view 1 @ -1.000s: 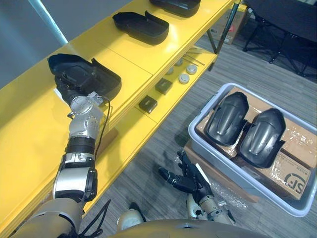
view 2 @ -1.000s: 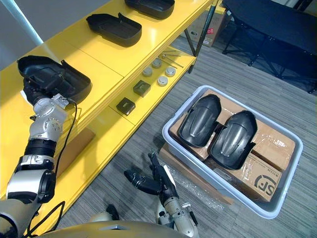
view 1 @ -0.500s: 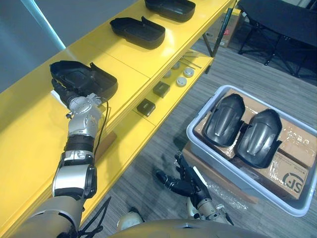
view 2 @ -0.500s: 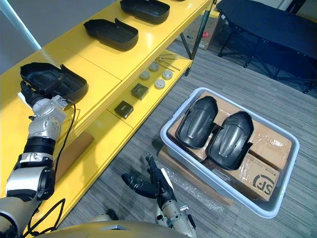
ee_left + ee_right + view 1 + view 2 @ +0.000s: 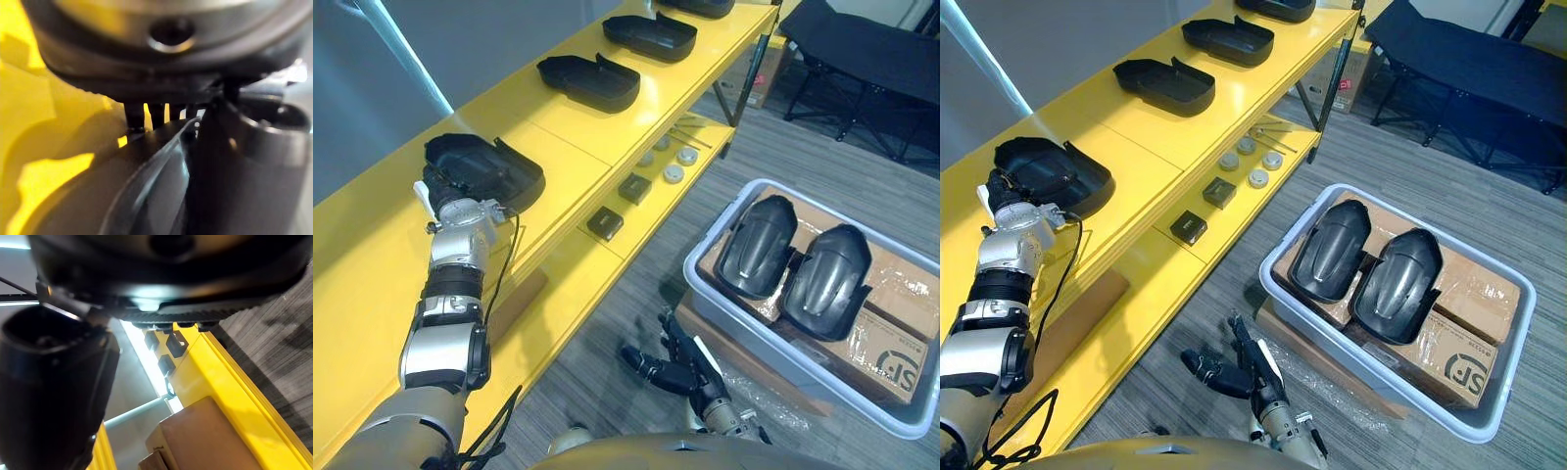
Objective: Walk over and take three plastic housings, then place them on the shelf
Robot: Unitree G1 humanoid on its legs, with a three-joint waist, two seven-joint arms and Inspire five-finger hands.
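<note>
A black plastic housing (image 5: 494, 166) lies hollow side up on the yellow shelf top (image 5: 372, 255), nearest me. My left hand (image 5: 443, 188) rests against its near left end, its white back cover sticking out to the left. In the left wrist view the housing's rim (image 5: 146, 196) runs just past the left hand (image 5: 171, 58). Three more housings (image 5: 587, 80) (image 5: 649, 34) lie further along the shelf. Low over the floor my right hand (image 5: 675, 367) hangs open, fingers spread, holding nothing.
A grey bin (image 5: 690, 269) on the floor to the right holds two domed black housings (image 5: 759, 245) (image 5: 827, 279) on cardboard boxes. Small blocks (image 5: 605, 223) and round discs (image 5: 674, 174) lie on the lower shelf. A dark cot (image 5: 871, 49) stands at the back right.
The whole picture has shifted because the camera moved. My left hand sits slightly further back at the near housing's end. The right hand hangs as before.
</note>
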